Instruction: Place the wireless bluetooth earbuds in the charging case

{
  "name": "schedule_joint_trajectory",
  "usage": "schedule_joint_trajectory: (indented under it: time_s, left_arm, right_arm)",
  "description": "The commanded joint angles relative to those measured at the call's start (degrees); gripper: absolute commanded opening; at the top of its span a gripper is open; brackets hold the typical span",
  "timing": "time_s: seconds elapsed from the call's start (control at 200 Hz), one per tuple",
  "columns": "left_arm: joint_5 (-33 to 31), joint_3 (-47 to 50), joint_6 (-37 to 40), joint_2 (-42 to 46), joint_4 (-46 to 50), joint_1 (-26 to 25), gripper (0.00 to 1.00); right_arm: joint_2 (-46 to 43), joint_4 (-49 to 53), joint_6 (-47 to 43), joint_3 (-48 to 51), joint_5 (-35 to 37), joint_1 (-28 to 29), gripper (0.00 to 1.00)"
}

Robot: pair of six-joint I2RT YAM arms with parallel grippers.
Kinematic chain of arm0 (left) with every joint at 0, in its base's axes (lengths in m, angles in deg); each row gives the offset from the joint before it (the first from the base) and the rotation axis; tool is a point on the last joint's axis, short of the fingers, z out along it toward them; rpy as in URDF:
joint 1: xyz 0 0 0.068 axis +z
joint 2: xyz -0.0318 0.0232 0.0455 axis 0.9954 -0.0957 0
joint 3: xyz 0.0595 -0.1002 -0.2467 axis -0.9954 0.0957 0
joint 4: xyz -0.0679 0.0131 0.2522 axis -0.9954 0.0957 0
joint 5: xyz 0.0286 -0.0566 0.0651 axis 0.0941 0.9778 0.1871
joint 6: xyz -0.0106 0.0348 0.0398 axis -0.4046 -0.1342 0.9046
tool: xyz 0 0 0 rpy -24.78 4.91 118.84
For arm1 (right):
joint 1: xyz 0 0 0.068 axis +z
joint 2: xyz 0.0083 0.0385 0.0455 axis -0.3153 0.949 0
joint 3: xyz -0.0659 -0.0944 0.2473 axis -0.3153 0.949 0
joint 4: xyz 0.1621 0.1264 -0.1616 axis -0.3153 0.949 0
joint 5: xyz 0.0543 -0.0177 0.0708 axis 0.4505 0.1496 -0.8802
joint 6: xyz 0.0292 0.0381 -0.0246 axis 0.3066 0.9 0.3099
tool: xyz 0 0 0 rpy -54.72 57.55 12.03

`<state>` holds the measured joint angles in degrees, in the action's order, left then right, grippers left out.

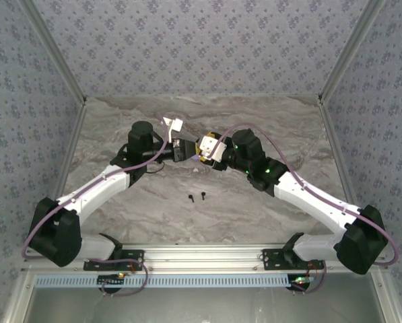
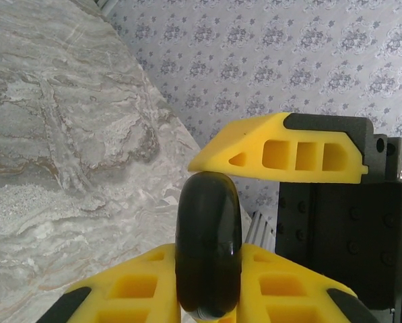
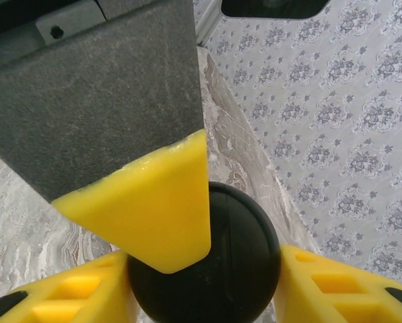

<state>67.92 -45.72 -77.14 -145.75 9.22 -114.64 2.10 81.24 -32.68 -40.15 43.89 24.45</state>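
Two earbuds (image 1: 203, 196) lie loose mid-frame on the bench (image 1: 268, 128); left end effector (image 2: 207, 259) clenches the case (image 2: 207, 215); right end effector (image 3: 204, 276): grip unclear

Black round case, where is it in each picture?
Top external: mid-table, where the left gripper and right gripper meet; too small to make out.
Left wrist: black round case, bottom centre, between yellow fingers.
Right wrist: bottom centre, under a yellow fingertip.
Shared landmark: the marble table, left of the case in both wrist views.
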Motion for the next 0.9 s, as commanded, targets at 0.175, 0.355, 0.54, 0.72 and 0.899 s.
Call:
schedule_joint_trajectory:
  time_s: [0.175,0.355,0.54,0.72,0.899]
  left_arm:
    - [-2.4,-0.7,3.0,2.0,-3.6,-0.8,0.14]
    - [-9.2,2.8,7.5,5.6,-8.7,-1.7,0.09]
    - [-14.3,6.6,16.6,9.3,-14.1,-5.3,0.09]
    - [-15.2,8.4,20.7,10.1,-18.3,-7.6,0.06]
    - [-15.2,7.8,23.0,9.9,-17.2,-9.2,0.04]
  right_arm:
    - [-5.5,1.4,8.9,0.7,-7.5,-3.4,0.81]
    - [-11.3,-2.5,19.8,5.1,-16.6,-7.9,0.91]
    - [-12.3,-4.9,35.0,5.5,-22.8,-13.8,0.91]
    - [-9.5,-5.4,41.3,2.7,-28.3,-15.2,0.88]
    - [-7.3,-3.1,40.3,0.6,-26.9,-15.4,0.86]
